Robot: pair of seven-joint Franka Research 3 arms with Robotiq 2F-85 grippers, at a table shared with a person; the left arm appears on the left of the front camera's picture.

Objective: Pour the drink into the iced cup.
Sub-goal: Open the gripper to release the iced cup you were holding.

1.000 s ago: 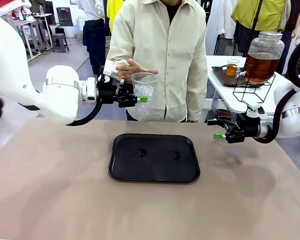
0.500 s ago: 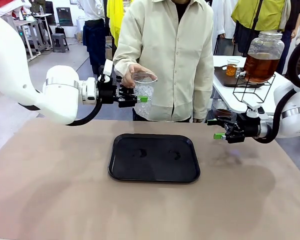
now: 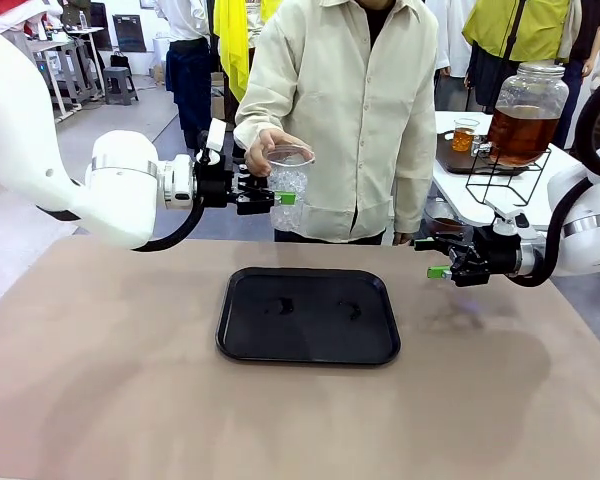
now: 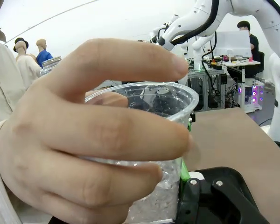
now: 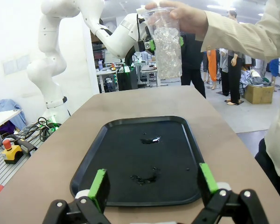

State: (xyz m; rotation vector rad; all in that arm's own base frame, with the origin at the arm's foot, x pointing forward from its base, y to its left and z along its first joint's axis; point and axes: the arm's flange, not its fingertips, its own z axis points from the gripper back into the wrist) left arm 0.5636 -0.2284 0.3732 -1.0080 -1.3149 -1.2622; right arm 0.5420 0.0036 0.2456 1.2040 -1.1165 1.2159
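Observation:
The iced cup point(image 3: 289, 182), a clear plastic cup full of ice cubes, hangs in the air above the far edge of the table. My left gripper point(image 3: 283, 198) is shut on its side. A person's hand point(image 3: 264, 147) grips the rim from above, and its fingers point(image 4: 84, 140) wrap the cup point(image 4: 161, 196) close in front of the left wrist camera. The drink point(image 3: 521, 134), amber liquid in a big glass jar, stands on a side table at the back right. My right gripper point(image 3: 430, 257) hovers open and empty at the table's right edge, seen again with its jaws spread point(image 5: 153, 184).
A black tray point(image 3: 310, 345) with a few wet spots lies mid-table, below and in front of the cup point(image 5: 168, 42). A small cup of amber liquid point(image 3: 464, 135) sits on a dark tray beside the jar. The person stands at the far side.
The person's hand, held open behind the cup a second ago, has closed over the cup's rim, and the person has shifted slightly right. Neither arm has moved.

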